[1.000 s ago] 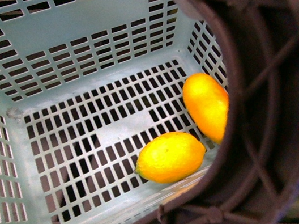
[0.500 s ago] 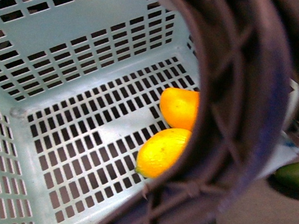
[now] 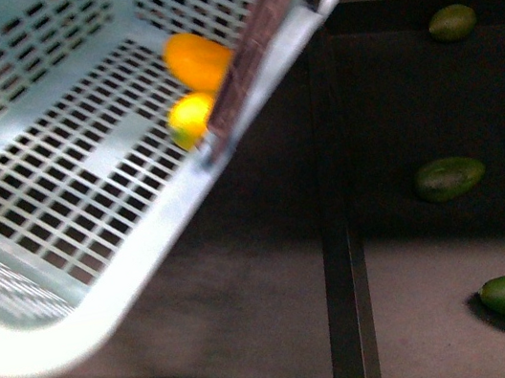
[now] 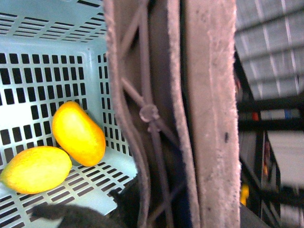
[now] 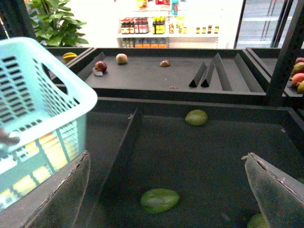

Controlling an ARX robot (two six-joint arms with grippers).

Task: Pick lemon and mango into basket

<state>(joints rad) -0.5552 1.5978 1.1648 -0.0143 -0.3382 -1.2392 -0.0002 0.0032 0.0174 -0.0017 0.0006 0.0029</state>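
1. The basket [image 3: 102, 272] hangs tilted and lifted above the dark shelf [image 3: 279, 291]; its handle [image 4: 156, 114] fills the left wrist view, but whether the left gripper grips it cannot be told.
2. The mango [image 3: 197, 59] lies inside, touching the lemon [image 3: 190, 119]; both picks look done.
3. The right gripper [image 5: 166, 187] is wide open, empty; green fruits [image 3: 449, 177] remain on the shelf.
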